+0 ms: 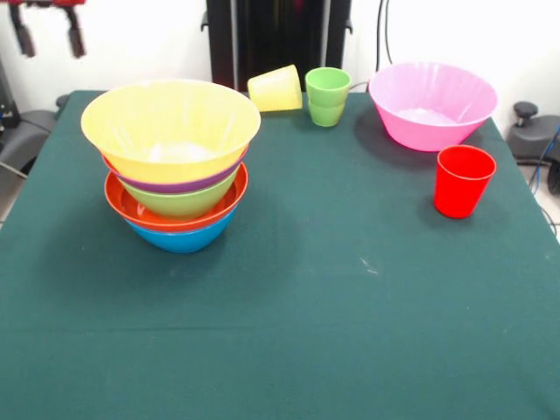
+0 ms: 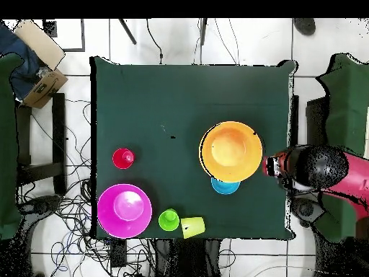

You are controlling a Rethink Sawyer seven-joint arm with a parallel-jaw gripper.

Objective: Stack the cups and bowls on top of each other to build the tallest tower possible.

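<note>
The tower (image 1: 175,166) at the left of the front view is glossy, smooth plastic, its yellow-orange top bowl (image 1: 171,127) catching a pale sheen inside. The pink bowl (image 1: 432,103) at upper right and the red cup (image 1: 463,180), green cup (image 1: 327,96) and tipped, slightly translucent yellow cup (image 1: 276,88) share that shiny plastic look. The table (image 1: 350,297) wears a matt, dark green cloth, faintly specked.
</note>
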